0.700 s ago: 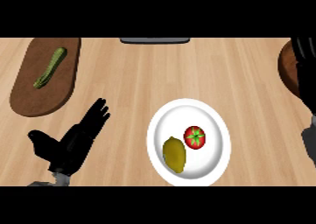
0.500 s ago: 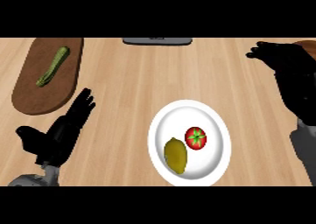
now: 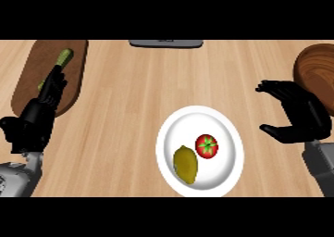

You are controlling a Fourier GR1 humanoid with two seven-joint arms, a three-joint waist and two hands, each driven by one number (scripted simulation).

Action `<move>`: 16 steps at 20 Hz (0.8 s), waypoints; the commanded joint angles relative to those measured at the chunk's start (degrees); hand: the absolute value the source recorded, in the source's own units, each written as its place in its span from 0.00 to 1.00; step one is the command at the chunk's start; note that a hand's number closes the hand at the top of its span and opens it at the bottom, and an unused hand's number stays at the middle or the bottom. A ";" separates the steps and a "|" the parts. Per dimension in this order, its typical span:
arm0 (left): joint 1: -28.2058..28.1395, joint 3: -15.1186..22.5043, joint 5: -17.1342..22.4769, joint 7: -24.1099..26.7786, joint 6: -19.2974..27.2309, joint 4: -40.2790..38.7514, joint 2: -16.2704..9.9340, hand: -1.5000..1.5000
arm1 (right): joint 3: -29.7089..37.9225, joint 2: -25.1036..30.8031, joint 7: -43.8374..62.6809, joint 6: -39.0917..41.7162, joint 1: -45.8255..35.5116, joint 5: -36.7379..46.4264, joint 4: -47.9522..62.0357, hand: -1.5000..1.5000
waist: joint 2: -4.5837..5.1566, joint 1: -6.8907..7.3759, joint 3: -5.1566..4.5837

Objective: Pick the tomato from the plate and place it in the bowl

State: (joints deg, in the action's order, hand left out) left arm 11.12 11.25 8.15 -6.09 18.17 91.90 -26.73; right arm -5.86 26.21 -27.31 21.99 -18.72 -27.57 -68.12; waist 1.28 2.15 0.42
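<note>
A red tomato with a green stem lies on the white plate at the centre front, beside a yellow lemon. The brown wooden bowl sits at the far right edge, partly cut off. My right hand hovers to the right of the plate, between plate and bowl, fingers relaxed and holding nothing. My left hand rests open at the left edge with its fingers pointing up, overlapping the cutting board.
A dark wooden cutting board at the back left carries a green vegetable, partly hidden by my left hand. A dark grey object lies at the back edge of the counter.
My right hand has come down and toward me, from the back right to beside the plate. My left hand has slid further left. Tomato and lemon stay put.
</note>
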 commanded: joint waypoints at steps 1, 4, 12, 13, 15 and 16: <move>1.93 0.51 -3.84 -0.80 3.48 -1.80 1.43 0.50 | -1.62 3.05 -12.26 9.76 -1.72 7.31 6.72 0.00 | -0.59 -0.84 -0.21; 4.72 0.18 -3.87 -2.52 2.25 -2.95 1.23 0.50 | -1.88 7.51 -14.29 10.13 -6.62 13.81 10.54 0.00 | -0.67 -0.94 -0.29; 1.68 -1.84 -3.01 -2.37 0.53 -0.63 0.00 0.50 | -10.01 13.33 -3.32 7.17 -13.28 26.42 2.07 0.00 | -1.35 -1.34 -0.47; 0.84 0.04 -5.85 -1.80 2.96 -0.52 1.53 0.50 | -13.34 10.47 -2.48 4.27 -12.37 30.14 0.95 0.00 | -1.34 -1.32 -0.45; 1.53 0.17 -6.19 -0.48 2.81 -2.73 2.60 0.50 | -13.20 11.87 3.55 8.33 -18.71 29.48 0.18 0.00 | -1.25 -1.27 -0.52; 3.55 -1.65 -4.62 -2.38 1.17 -4.14 1.54 0.50 | -15.79 10.66 2.12 7.52 -16.04 32.35 -1.88 0.00 | -1.26 -1.88 -0.48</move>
State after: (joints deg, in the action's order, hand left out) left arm 13.37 10.37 3.70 -8.04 19.74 89.67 -25.61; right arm -17.36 37.43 -28.61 28.93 -32.42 -0.65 -67.03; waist 0.05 0.71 -0.04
